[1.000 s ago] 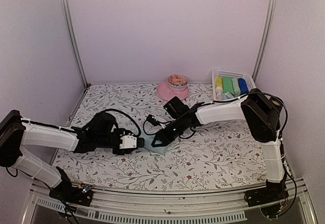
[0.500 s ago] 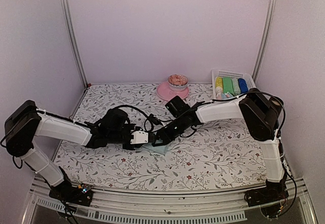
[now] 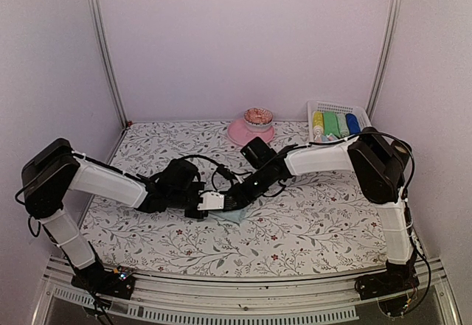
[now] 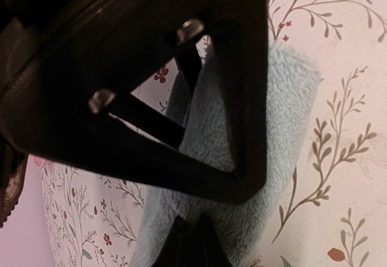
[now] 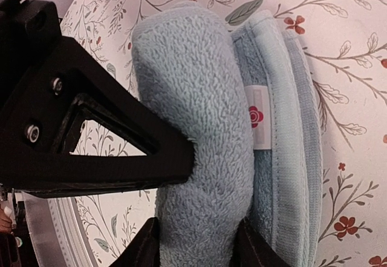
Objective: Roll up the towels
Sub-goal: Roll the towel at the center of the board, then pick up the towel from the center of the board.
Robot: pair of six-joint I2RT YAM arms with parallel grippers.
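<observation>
Flowered worktop (image 3: 317,222) carries one pale blue towel (image 5: 199,115) near its centre, partly rolled, mostly hidden overhead under both claws. Left claw (image 4: 187,246), reaching from 9 o'clock, is closed at the towel's edge. Right claw (image 5: 199,246), from 2 o'clock, straddles the roll; gripping or loose, I cannot tell.

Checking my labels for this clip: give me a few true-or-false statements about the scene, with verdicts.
1. A pale blue towel lies partly rolled on the floral table. True.
2. The white basket at the back right is empty. False: it holds several coloured rolls.
3. The pink plate carries a small bowl. True.
4. The left hand hangs high above the towel. False: it is down at the towel and appears shut on it, close to the right hand.
</observation>
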